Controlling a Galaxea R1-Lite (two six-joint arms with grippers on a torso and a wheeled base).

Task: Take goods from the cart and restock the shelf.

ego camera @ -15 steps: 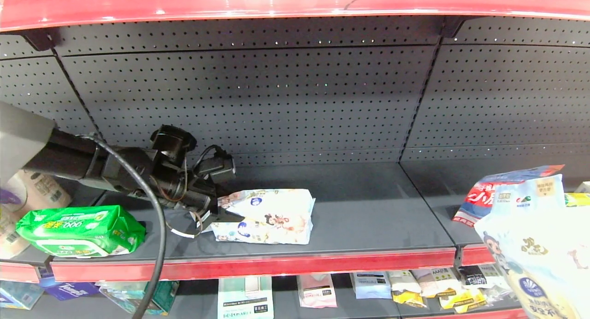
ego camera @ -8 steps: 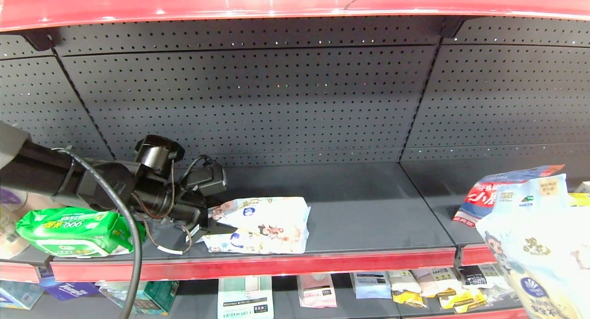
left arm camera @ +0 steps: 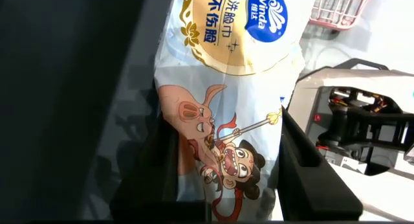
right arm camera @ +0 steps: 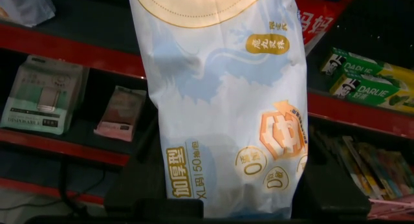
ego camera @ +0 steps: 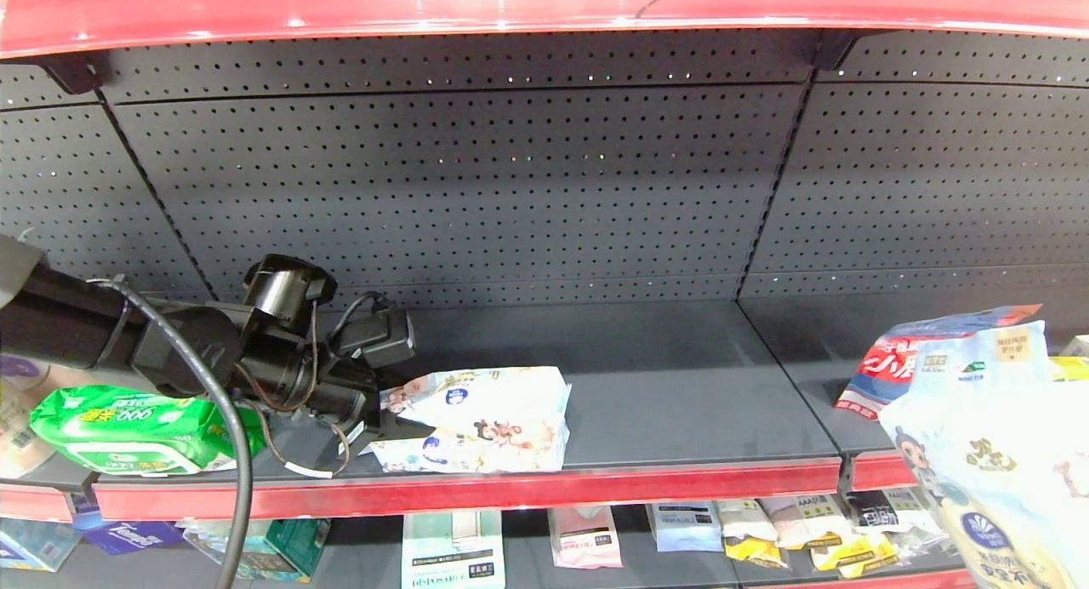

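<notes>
Gripping a cartoon pack (ego camera: 485, 419), left gripper (ego camera: 391, 419) sits beside green wipes (ego camera: 145, 427).

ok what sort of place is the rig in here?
Most likely a supermarket aisle: a red-edged shelf with a pegboard back, packaged goods like the green wipes pack on it, and small packets on the tier below.

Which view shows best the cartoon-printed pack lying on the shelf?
The head view: the pack shows whole, flat on the shelf, in the left gripper. The left wrist view shows part of its print, close up. The right wrist view shows another pack.
</notes>
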